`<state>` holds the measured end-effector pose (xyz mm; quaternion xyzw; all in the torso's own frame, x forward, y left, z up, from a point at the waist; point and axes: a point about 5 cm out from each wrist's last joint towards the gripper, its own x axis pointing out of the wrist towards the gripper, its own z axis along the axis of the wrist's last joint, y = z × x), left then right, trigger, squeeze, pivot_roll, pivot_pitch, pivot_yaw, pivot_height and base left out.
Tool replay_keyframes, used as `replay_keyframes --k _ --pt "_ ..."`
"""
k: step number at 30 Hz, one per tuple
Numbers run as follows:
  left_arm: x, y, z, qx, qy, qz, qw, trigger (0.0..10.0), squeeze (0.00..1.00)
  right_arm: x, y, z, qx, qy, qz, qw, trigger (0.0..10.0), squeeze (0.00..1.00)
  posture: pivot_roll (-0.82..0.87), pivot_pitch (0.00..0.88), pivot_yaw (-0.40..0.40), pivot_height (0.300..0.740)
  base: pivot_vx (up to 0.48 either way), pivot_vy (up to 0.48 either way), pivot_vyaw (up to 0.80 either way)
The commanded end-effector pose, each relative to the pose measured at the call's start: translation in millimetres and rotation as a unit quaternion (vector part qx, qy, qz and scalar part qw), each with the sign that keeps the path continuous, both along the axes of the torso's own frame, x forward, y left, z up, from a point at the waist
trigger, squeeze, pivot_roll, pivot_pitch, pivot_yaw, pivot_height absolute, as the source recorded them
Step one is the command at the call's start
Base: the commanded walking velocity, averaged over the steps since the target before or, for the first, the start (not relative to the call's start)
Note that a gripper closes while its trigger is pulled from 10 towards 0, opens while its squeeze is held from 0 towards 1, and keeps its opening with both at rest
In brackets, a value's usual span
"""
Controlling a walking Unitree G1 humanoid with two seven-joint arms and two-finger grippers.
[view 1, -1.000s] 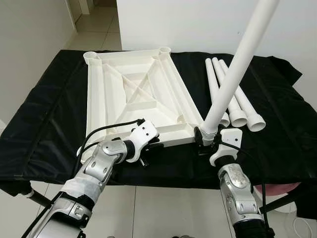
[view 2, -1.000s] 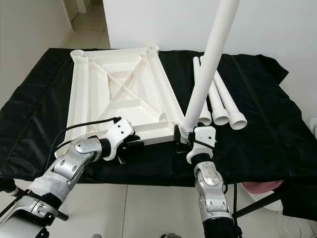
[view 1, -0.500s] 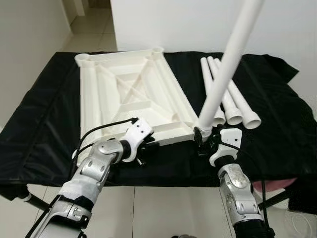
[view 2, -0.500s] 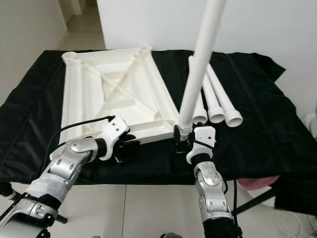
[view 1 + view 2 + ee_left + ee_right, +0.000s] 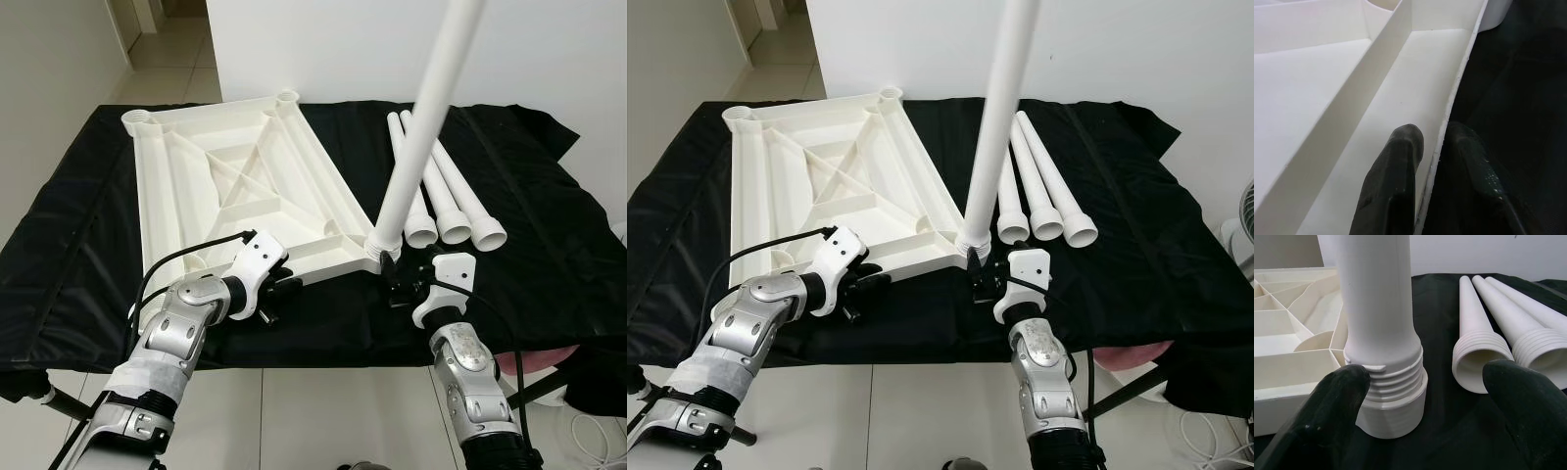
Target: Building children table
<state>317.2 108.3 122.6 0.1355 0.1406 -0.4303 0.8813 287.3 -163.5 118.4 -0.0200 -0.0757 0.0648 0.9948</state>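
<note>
Left gripper jaws clamp the tabletop near rim. Right gripper jaws stand open, flanking the upright leg threaded in the corner socket.

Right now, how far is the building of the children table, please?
Early stage. Done: one leg stands in the near right corner socket of the upside-down tabletop. In hand: the open right gripper sits around its threaded base, while the left gripper pinches the tabletop's near rim. Left: three legs lie on the black cloth.
</note>
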Motion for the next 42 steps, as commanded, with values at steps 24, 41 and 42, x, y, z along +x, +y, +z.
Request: replay_keyframes --k 24,41,42 --pt "-0.5 -33.8 -4.5 -0.007 -0.031 0.07 0.997 10.0 0.0 2.5 2.7 -0.9 -0.002 0.0 0.004 1.0 10.0 0.0 -0.05 0.028 0.02 0.74 0.0 0.0 0.0" --pt "4.9 -40.0 -0.9 -0.016 -0.037 0.091 0.995 10.0 0.0 7.4 0.6 3.9 0.001 -0.008 -0.003 1.0 10.0 0.0 -0.04 0.031 0.018 0.74 0.0 0.0 0.0" --pt "6.2 -40.9 -0.1 -0.019 -0.039 0.1 0.994 10.0 0.0 8.2 0.6 4.5 0.001 -0.009 -0.003 1.0 10.0 0.0 -0.04 0.031 0.019 0.74 0.0 0.0 0.0"
